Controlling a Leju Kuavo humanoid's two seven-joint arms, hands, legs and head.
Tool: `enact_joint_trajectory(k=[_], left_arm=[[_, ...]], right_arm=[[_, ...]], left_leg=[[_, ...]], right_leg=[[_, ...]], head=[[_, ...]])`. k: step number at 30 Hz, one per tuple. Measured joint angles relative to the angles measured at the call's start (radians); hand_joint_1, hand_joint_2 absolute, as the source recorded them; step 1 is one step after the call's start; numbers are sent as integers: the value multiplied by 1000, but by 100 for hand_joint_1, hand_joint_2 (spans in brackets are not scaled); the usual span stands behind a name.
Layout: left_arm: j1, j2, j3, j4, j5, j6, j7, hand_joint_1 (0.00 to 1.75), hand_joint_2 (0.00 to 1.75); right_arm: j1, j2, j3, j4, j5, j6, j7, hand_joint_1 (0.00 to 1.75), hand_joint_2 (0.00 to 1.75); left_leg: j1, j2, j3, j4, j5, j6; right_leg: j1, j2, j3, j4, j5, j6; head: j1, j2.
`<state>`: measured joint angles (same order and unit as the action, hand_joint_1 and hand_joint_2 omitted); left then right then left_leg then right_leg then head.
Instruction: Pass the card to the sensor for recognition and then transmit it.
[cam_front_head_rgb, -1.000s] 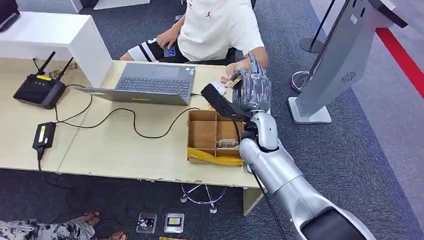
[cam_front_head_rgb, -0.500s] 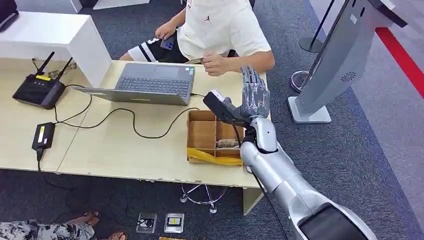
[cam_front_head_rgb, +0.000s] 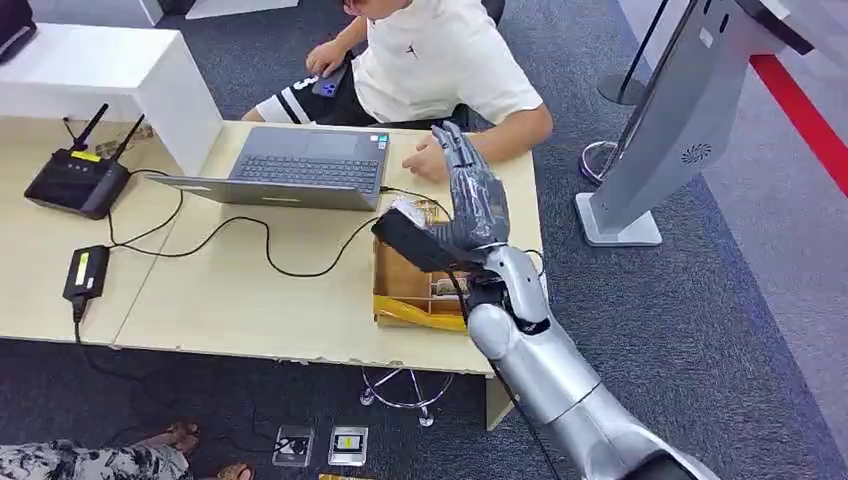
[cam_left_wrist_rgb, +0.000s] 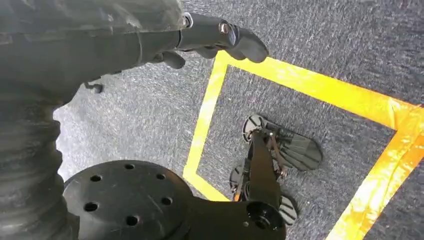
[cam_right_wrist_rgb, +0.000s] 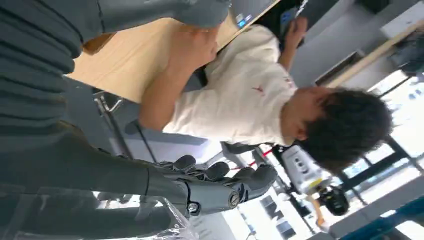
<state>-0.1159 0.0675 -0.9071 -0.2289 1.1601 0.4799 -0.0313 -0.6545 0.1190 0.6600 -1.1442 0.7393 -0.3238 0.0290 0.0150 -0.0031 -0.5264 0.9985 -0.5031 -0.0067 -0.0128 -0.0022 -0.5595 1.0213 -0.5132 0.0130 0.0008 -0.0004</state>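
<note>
My right hand (cam_front_head_rgb: 472, 196) is raised above the far end of the cardboard box (cam_front_head_rgb: 404, 284), fingers spread and straight, holding nothing. In the right wrist view the same hand (cam_right_wrist_rgb: 215, 185) is empty, its thumb (cam_right_wrist_rgb: 200, 11) well apart from the fingers. Just beyond it, a person in a white shirt (cam_front_head_rgb: 440, 60) rests a closed hand (cam_front_head_rgb: 428, 158) on the table; I cannot tell whether the card is in it. A small orange-and-white item (cam_front_head_rgb: 405, 209) lies beside the box's far edge, partly hidden by my wrist. My left hand (cam_left_wrist_rgb: 220, 36) hangs over the floor with nothing in it.
An open laptop (cam_front_head_rgb: 300, 165) sits left of the box, its cable running across the wooden table (cam_front_head_rgb: 240, 300). A black router (cam_front_head_rgb: 78, 180) and a power adapter (cam_front_head_rgb: 87, 272) lie far left. A grey kiosk stand (cam_front_head_rgb: 660, 130) rises on the right.
The person took the card from my right hand and drew it back. My right hand, now empty, has swung left and nearer, over the box.
</note>
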Motion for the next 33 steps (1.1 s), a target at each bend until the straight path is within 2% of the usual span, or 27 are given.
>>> enact_joint_trajectory(k=[6,9,19,33], left_arm=[[0,-2,0,0,1,8,0,0,175],[0,-3,0,0,4,18,0,0,175],[0,-11,0,0,14,40,4,0,175],[0,-12,0,0,2,9,2,0,175]], right_arm=[[78,-38,58,-220,0,151,0,0,175],[95,-55,93,-260,3,188,0,0,175],[105,-83,162,-245,10,210,5,0,175],[101,-121,183,-73,148,184,134,0,175]], left_leg=[[0,0,0,0,0,0],[0,0,0,0,0,0],[0,0,0,0,0,0],[0,0,0,0,0,0]], right_leg=[[0,0,0,0,0,0],[0,0,0,0,0,0],[0,0,0,0,0,0],[0,0,0,0,0,0]], head=[[0,0],[0,0],[0,0],[0,0]])
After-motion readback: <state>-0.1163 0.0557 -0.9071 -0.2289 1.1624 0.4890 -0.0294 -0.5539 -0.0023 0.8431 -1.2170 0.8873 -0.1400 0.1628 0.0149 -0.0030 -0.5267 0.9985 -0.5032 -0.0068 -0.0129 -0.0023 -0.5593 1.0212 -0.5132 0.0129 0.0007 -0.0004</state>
